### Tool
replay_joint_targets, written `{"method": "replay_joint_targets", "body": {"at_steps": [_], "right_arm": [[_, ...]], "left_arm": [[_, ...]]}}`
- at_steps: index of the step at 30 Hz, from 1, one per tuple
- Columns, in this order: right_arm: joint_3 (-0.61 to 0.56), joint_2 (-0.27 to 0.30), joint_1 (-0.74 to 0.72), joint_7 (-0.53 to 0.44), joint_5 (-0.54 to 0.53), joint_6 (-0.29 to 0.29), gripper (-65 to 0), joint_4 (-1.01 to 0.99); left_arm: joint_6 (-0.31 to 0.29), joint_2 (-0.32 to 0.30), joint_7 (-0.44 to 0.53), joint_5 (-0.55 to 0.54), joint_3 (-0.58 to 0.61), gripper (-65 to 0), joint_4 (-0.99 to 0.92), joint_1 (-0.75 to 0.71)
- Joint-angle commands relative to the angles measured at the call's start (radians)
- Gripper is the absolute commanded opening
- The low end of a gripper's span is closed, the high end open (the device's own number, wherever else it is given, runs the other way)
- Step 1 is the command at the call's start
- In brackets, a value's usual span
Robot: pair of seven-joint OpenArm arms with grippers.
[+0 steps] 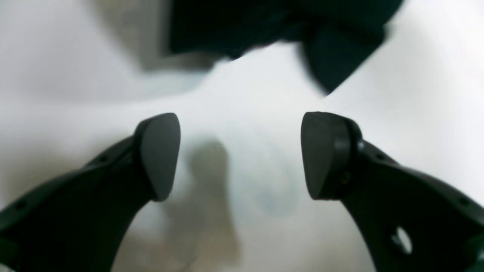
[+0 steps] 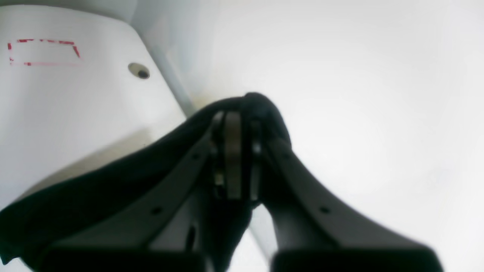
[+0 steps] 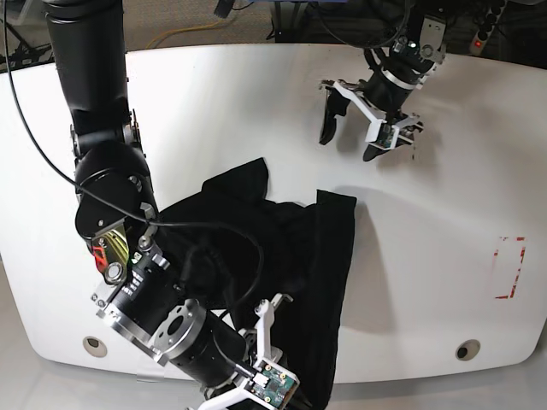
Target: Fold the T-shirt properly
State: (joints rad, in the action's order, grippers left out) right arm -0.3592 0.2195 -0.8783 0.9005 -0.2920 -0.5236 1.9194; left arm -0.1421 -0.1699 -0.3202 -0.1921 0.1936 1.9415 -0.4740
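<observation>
Since T-shirt [image 3: 282, 256] is crumpled mid-table [image 3: 427, 256], soft, limp handling is expected; hem or sleeve edges are judged best holds. Cloth pinched by clenched right gripper [image 2: 238, 151]. Left gripper [image 3: 363, 128] released, held well apart.

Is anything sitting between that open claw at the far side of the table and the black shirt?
Nothing visible. Only bare white table lies between the open left gripper and the T-shirt. The right gripper is already shut on the shirt's cloth.
</observation>
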Motion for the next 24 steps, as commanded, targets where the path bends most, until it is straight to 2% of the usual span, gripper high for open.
{"method": "replay_joint_targets", "body": {"at_steps": [1,5,10,13,24], "right_arm": [[0.010,0.001,-0.072,-0.024,0.010,0.015,-65.0,-0.021],[0.005,-0.004,-0.147,-0.024,0.009,0.015,-65.0,-0.065],[-0.013,-0.004,-0.213,-0.024,0.009,0.015,-65.0,-0.094],[-0.013,-0.002,-0.238,-0.024,0.009,0.015,-65.0,-0.096],[-0.039,0.001,-0.264,-0.024,0.009,0.015,-65.0,-0.097]], "left_arm": [[-0.003,-0.001,0.025,-0.004,0.036,-18.3,-0.001,0.025],[-0.003,0.013,0.025,-0.002,0.094,-18.3,-0.055,0.080],[-0.003,0.063,0.025,-0.002,0.139,-18.3,-0.153,0.165],[-0.003,0.066,0.025,-0.002,0.188,-18.3,-0.222,0.222],[-0.003,0.197,0.028,-0.002,0.223,-18.3,-0.511,0.432]]}}
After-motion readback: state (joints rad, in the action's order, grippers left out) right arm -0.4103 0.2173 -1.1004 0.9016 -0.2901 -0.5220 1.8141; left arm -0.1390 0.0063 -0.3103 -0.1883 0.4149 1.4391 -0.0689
